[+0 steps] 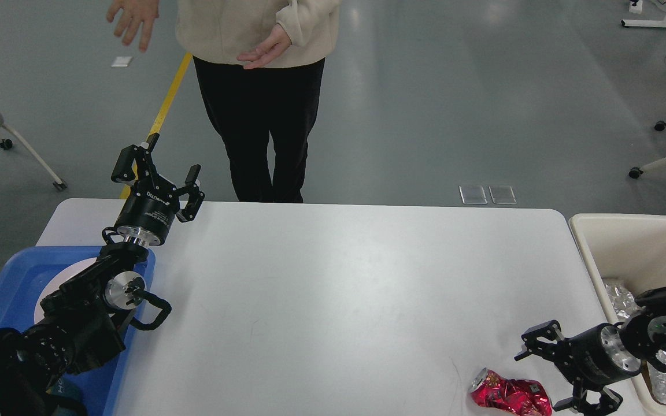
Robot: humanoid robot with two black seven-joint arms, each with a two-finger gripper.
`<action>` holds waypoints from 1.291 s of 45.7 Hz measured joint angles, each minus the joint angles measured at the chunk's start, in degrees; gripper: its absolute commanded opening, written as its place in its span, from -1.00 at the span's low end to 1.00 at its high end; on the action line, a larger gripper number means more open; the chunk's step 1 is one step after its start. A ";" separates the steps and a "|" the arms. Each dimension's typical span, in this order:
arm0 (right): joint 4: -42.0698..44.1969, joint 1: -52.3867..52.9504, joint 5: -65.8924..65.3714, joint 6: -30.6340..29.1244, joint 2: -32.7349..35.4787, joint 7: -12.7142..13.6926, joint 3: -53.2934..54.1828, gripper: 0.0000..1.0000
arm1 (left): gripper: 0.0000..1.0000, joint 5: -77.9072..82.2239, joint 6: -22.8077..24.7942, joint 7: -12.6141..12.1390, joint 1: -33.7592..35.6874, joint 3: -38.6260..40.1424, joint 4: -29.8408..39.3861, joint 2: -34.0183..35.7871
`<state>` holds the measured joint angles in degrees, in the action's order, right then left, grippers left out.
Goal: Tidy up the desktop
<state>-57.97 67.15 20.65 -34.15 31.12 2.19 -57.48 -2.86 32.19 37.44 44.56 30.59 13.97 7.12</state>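
Note:
The white desktop (339,289) fills the middle of the head view. A crushed red can (509,396) lies on its side near the front right corner. My right gripper (546,372) hovers just right of the can and slightly above it, open, with one finger above the can's right end and the other below it, holding nothing. My left gripper (159,173) is raised over the far left corner, pointing away from me, open and empty.
A blue tray (3,289) holding a white plate (67,277) sits at the left edge under my left arm. A cream bin (633,248) with crumpled foil (619,297) stands off the right edge. A person (258,115) stands beyond the far edge.

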 measured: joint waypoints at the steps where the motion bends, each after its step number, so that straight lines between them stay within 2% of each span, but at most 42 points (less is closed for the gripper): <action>1: -0.03 -0.03 1.09 0.00 0.01 0.27 -0.06 1.00 | 0.93 0.00 0.00 0.00 0.00 0.00 0.00 0.00; 7: -0.20 -0.16 6.52 0.18 0.11 1.66 -0.21 1.00 | 0.93 0.00 0.00 0.00 0.00 0.00 0.00 0.00; 22: -0.31 -1.28 21.61 3.25 1.60 2.17 -2.40 1.00 | 0.93 0.00 -0.01 0.00 0.00 0.00 0.00 0.00; 35: -2.78 -1.72 22.83 4.19 4.96 6.31 -3.81 0.98 | 0.93 0.00 -0.01 0.00 0.00 0.00 0.00 0.00; 59: -5.13 -2.22 26.34 4.53 6.45 6.79 -3.63 0.98 | 0.93 -0.02 -0.03 0.00 -0.01 0.00 0.00 0.00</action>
<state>-63.11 64.93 46.99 -29.62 37.57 8.98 -61.11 -2.88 32.16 37.44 44.55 30.59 13.97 7.12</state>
